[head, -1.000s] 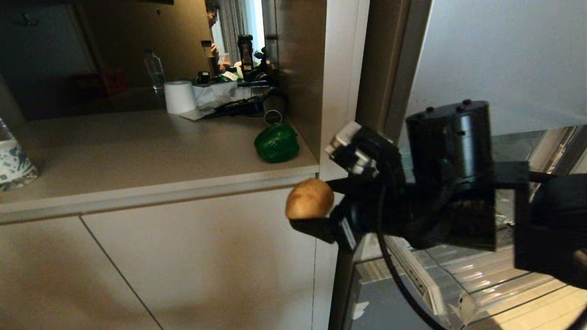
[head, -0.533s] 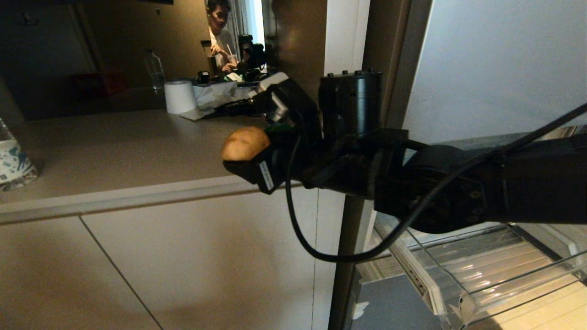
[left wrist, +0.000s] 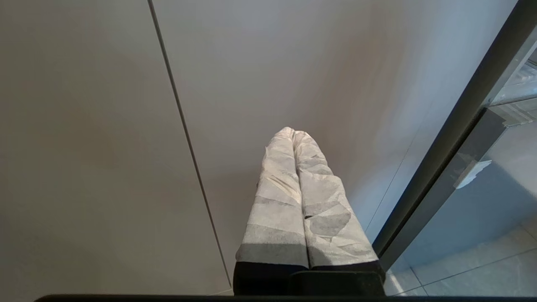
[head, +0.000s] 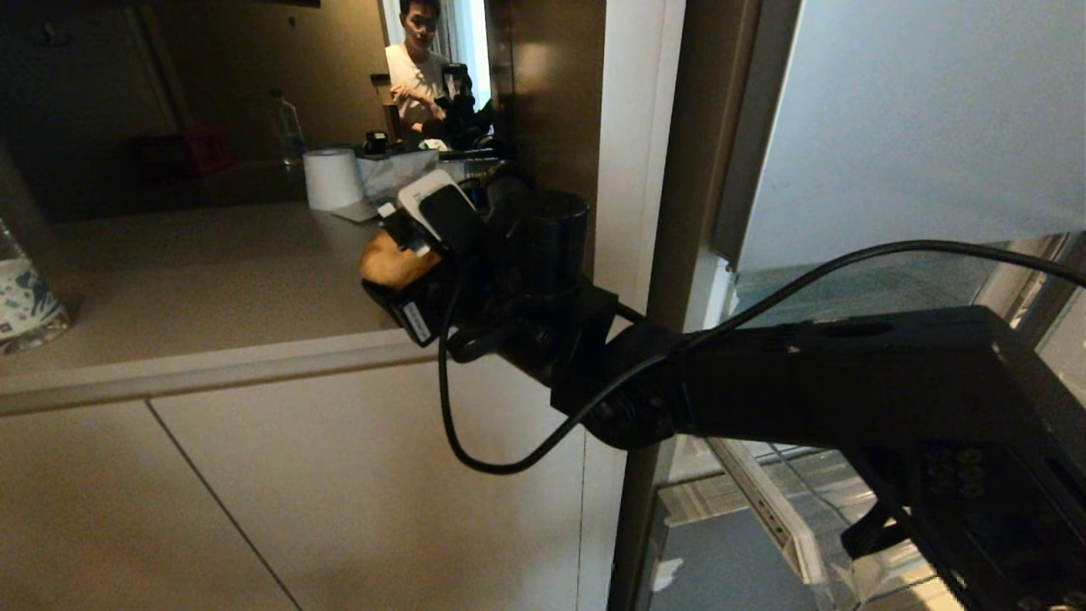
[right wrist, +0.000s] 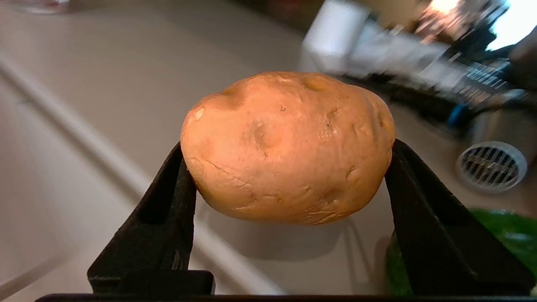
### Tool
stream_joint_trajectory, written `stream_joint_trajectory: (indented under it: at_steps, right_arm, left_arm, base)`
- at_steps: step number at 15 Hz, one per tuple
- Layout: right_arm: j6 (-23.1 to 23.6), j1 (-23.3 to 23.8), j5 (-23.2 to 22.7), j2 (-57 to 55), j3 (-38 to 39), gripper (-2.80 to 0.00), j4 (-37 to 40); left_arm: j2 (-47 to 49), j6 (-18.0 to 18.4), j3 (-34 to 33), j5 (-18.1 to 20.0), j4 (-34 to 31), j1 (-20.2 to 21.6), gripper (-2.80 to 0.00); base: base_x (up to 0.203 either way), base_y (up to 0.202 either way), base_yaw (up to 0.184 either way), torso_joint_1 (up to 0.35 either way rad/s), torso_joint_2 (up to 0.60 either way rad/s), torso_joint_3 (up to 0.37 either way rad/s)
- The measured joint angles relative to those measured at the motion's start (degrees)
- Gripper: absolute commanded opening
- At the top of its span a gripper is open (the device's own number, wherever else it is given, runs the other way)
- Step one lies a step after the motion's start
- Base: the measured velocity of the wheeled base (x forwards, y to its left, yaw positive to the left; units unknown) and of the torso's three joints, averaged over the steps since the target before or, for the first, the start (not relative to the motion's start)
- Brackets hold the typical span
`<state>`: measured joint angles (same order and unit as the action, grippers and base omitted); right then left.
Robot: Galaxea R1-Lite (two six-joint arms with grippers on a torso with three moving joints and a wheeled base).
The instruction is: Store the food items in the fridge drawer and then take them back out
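Since the earlier frames, the right gripper (head: 399, 276) has carried the potato (head: 386, 259) from in front of the cabinet, below the counter edge, up and to the left, so that it now hangs over the counter (head: 212, 271). Its two black fingers are clamped on the potato from both sides, and in the right wrist view the potato (right wrist: 287, 147) is clear of the surface, with its shadow below it.

A strip of the green bell pepper (right wrist: 509, 235) shows just beside the right finger in that view; it seems to lie on the counter, to the right of the potato, but in the head view the arm hides it.

At the lower right, the fridge drawer (head: 797, 543) is pulled out, and the part of its clear bin that shows holds no food.

By my judgement the storing is done and the taking out is nearly complete: the potato must only be set down and released near the pepper. Whether the drawer must be closed after, I cannot say.

Low beside the cabinet front, the left gripper (left wrist: 293, 138) is parked with its taped fingers pressed together.
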<state>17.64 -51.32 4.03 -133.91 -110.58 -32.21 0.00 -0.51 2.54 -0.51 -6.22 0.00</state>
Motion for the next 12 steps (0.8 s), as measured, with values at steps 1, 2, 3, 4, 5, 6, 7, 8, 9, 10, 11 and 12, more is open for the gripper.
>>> stream_joint_trajectory:
  at_steps: [1, 2, 3, 4, 5, 6, 7, 8, 9, 10, 11, 12]
  right_arm:
    - [0.72, -0.02, 0.48, -0.94, -0.13, -2.80, -1.45]
    - [1.18, 0.00, 0.74, -1.63, -0.20, -2.80, -1.81]
    - [1.99, 0.14, 1.21, -2.30, -0.20, -2.80, -2.17]
    - [2.46, 0.25, 1.74, -2.87, -0.27, -2.80, -2.75]
    - [2.86, 0.42, 1.97, -3.36, -0.30, -2.80, -3.21]
    - [3.39, 0.64, 2.03, -3.93, -0.30, -2.80, -3.76]
    - [4.02, 0.93, 2.09, -4.48, -0.30, -2.80, -4.72]
    - [4.40, 1.20, 2.11, -4.96, -0.30, -2.80, -5.37]
    - [4.70, 1.57, 2.09, -5.39, -0.30, -2.80, -5.87]
    - [4.94, 1.88, 2.42, -5.70, -0.30, -2.80, -6.71]
    - [5.58, 2.08, 2.81, -5.92, -0.33, -2.80, -7.38]
    - [5.94, 2.19, 2.99, -6.07, -0.33, -2.80, -7.70]
  left_arm:
    - [0.00, 0.00, 0.00, 0.00, 0.02, 0.00, -2.80]
    - [0.00, 0.00, 0.00, 0.00, 0.02, 0.00, -2.80]
    - [0.00, 0.00, 0.00, 0.00, 0.01, 0.00, -2.80]
    - [0.00, 0.00, 0.00, 0.00, 0.02, 0.00, -2.80]
    - [0.00, 0.00, 0.00, 0.00, 0.02, 0.00, -2.80]
    - [0.00, 0.00, 0.00, 0.00, 0.02, 0.00, -2.80]
    - [0.00, 0.00, 0.00, 0.00, 0.02, 0.00, -2.80]
    - [0.00, 0.00, 0.00, 0.01, 0.01, 0.00, -2.80]
    - [0.00, 0.00, 0.02, 0.00, 0.02, 0.00, -2.80]
    - [0.00, 0.00, 0.02, 0.00, 0.00, 0.00, -2.80]
    - [0.00, 0.00, 0.02, 0.00, 0.02, 0.00, -2.80]
    - [0.00, 0.00, 0.02, 0.00, 0.00, 0.00, -2.80]
  base:
    - [0.000, 0.000, 0.000, 0.000, 0.00, 0.000]
    - [0.000, 0.000, 0.000, 0.000, 0.00, 0.000]
    - [0.000, 0.000, 0.000, 0.000, 0.00, 0.000]
    - [0.000, 0.000, 0.000, 0.000, 0.00, 0.000]
    - [0.000, 0.000, 0.000, 0.000, 0.00, 0.000]
    - [0.000, 0.000, 0.000, 0.000, 0.00, 0.000]
    - [0.000, 0.000, 0.000, 0.000, 0.00, 0.000]
    - [0.000, 0.000, 0.000, 0.000, 0.00, 0.000]
    - [0.000, 0.000, 0.000, 0.000, 0.00, 0.000]
    - [0.000, 0.000, 0.000, 0.000, 0.00, 0.000]
    - [0.000, 0.000, 0.000, 0.000, 0.00, 0.000]
    - [0.000, 0.000, 0.000, 0.000, 0.00, 0.000]
